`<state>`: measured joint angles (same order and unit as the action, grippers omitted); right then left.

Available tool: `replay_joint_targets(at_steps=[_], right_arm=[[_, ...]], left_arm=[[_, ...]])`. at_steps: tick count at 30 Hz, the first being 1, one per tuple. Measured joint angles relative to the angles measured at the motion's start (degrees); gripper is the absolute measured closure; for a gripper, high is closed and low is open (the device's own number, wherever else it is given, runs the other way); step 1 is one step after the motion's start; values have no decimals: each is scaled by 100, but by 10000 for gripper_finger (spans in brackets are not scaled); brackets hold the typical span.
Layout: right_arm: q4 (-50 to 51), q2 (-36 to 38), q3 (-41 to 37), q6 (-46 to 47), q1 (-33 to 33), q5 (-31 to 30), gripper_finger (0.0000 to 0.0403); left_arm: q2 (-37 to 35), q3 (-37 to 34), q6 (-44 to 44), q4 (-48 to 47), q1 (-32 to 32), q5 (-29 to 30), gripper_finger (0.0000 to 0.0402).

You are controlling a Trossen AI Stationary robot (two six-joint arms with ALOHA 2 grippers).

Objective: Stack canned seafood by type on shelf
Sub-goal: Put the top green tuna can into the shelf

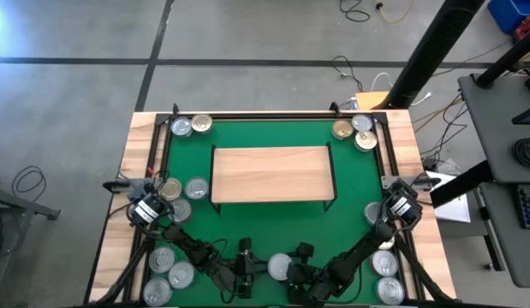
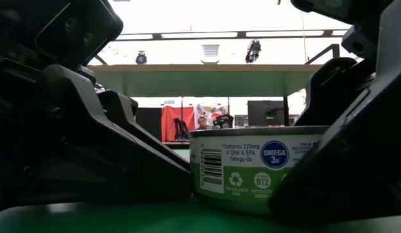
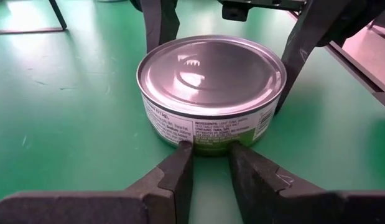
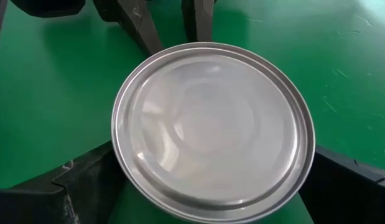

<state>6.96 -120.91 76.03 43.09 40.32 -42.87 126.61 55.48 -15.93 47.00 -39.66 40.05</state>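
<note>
Shelf [image 1: 270, 174] sits empty at centre of the high view, a light-wood board on thin black legs over the green mat [image 1: 273, 224], which covers most of the desk [image 1: 136, 141]. Tins lie scattered round it: two at upper left of the frame [image 1: 190, 127], three at upper right [image 1: 354, 131], a cluster at mid left [image 1: 182, 190], more at lower left [image 1: 166, 275] and lower right [image 1: 386, 278]. One silver tin [image 1: 280, 266] stands upright on the mat at bottom centre of the high view, between the two arms. Right gripper [image 1: 292, 265] is at this tin with fingers spread wide, one on each side of it; in the right wrist view the ringed lid [image 4: 212, 129] fills the frame and a dark finger [image 4: 80, 186] shows at either lower corner, close to the rim, though whether they press the wall or stand just off it is hard to say. Left gripper [image 1: 245, 262] lies low on the mat just beside the same tin, fingers narrow with only a slim gap between them and nothing in it; the left wrist view shows its fingertips [image 3: 180, 163] right at the tin's label, near or touching. Low view shows the tin's green-and-white label [image 2: 252, 171] flanked by dark gripper bodies on both sides.
</note>
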Motion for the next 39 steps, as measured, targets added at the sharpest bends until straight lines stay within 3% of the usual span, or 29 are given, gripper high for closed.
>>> replay_joint_targets(at_steps=[11, 20, 25, 31, 35, 39], right_arm=[[165, 73, -2, -219, -4, 212, 33], [1227, 867, -2, -357, 32, 361, 34], [1782, 1505, 25, -557, -42, 202, 34], [2149, 2359, 198, -1521, -153, -148, 34], [2139, 2961, 214, -2305, -499, -257, 34], [2155, 3312, 187, -2869, -1203, -125, 34]], left_arm=[[-15, 56, 150, -111, -8, 24, 311], [-589, -149, 166, -194, -325, 26, 311], [-1456, -449, 853, -355, -476, -39, 311], [-3203, -634, 1747, -1141, -394, -73, 311], [-4374, -612, 2235, -1940, 8, -154, 311], [-5207, -624, 2227, -2826, 763, -721, 311]])
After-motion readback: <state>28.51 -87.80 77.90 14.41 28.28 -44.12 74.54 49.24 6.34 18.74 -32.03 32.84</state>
